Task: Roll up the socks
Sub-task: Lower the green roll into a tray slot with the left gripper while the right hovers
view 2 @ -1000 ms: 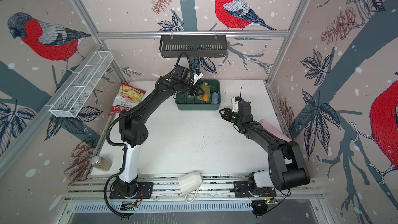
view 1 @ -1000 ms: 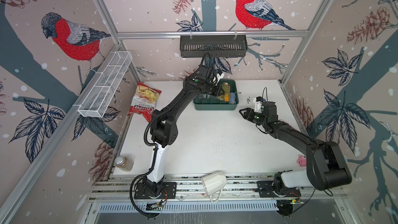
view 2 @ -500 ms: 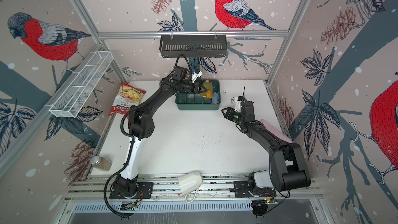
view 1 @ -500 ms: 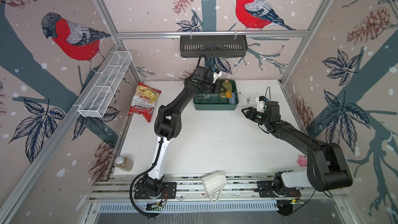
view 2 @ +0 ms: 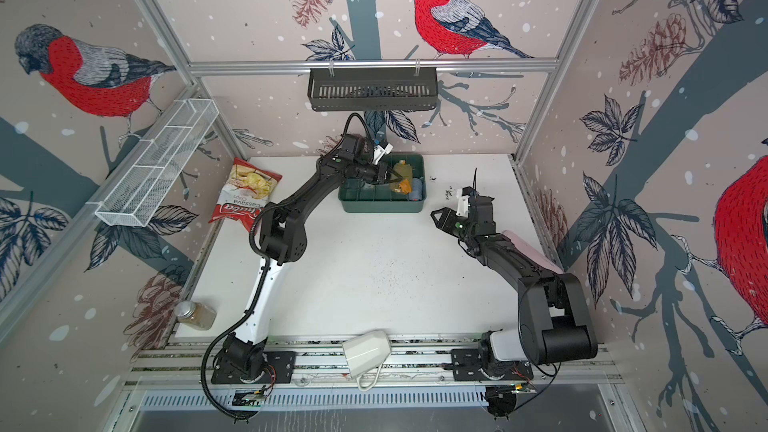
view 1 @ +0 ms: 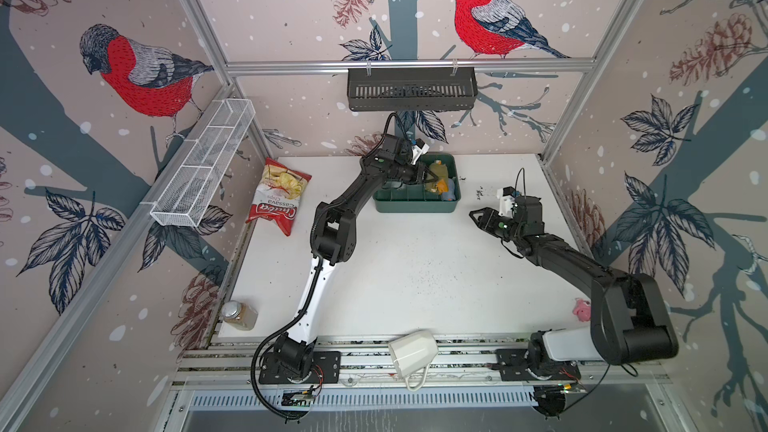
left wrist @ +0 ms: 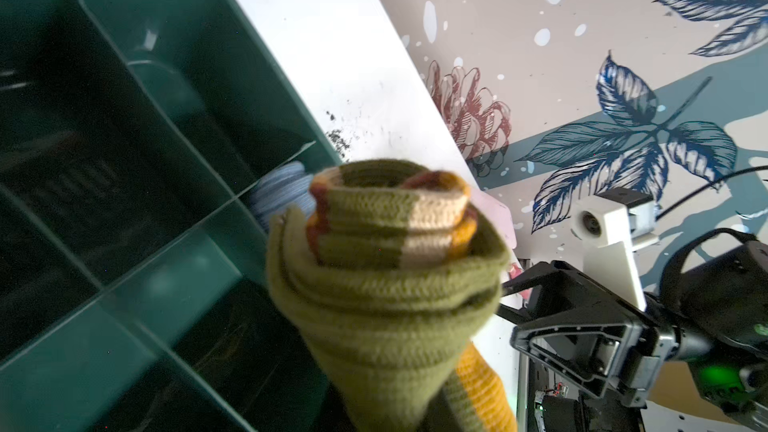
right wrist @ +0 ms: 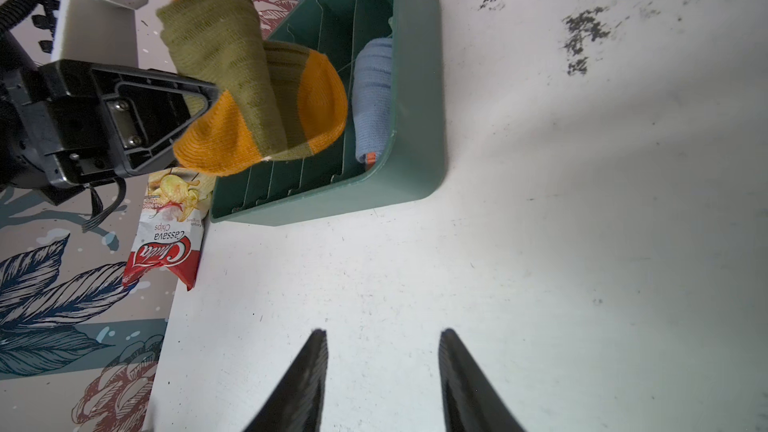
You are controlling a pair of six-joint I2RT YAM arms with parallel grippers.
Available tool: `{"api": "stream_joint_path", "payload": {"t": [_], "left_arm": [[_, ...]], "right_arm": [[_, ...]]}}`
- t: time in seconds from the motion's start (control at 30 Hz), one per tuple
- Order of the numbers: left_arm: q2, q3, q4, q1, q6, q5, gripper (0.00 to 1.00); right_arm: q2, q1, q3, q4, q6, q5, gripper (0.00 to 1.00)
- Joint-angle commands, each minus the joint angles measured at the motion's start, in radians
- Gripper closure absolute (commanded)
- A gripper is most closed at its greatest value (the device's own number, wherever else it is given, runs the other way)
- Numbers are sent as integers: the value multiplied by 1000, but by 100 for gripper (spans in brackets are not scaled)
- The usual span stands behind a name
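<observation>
1. Fingers (right wrist: 174, 93) of the left gripper (view 1: 429, 177) are pinched on the rolled socks (left wrist: 386, 284) at their mustard toe end. The bundle hangs in the air just above the green divided tray (right wrist: 419, 118) and is not yet down between its dividers.
2. The right gripper (right wrist: 382, 332) has its fingers spread and holds nothing. It hovers over bare table, well apart from the roll and short of the tray.
3. The step in hand looks like setting the finished roll into a slot. Below the left fingers lie the slots beside the blue-grey sock roll (right wrist: 374, 93), but I cannot tell which one.
4. To do it well, turn the roll so its length runs along the slot, then lower it. Release only once the dividers flank it, or the coil may spring open.
5. A loose mustard flap sags beneath the pinch and could snag a divider.
6. The roll's long axis runs outward past the left fingertips, slanted to them. Its striped cuff opening faces away at the far end, and the toes are at the pinch.
</observation>
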Motion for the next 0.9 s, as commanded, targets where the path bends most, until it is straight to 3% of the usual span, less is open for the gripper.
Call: {"api": "stream_joint_path", "payload": {"t": [0.0, 0.27, 0.53, 0.87], "left_arm": [[26, 40, -101, 2, 51, -79, 100], [41, 64, -218, -2, 97, -271, 100], [75, 106, -248, -36, 105, -336, 100], [78, 117, -311, -73, 128, -488, 100]], "right_arm": [[6, -4, -5, 22, -14, -16, 54], [19, -16, -14, 36, -9, -27, 55], [37, -18, 6, 69, 9, 0, 55], [309, 6, 360, -14, -51, 114, 53]]}}
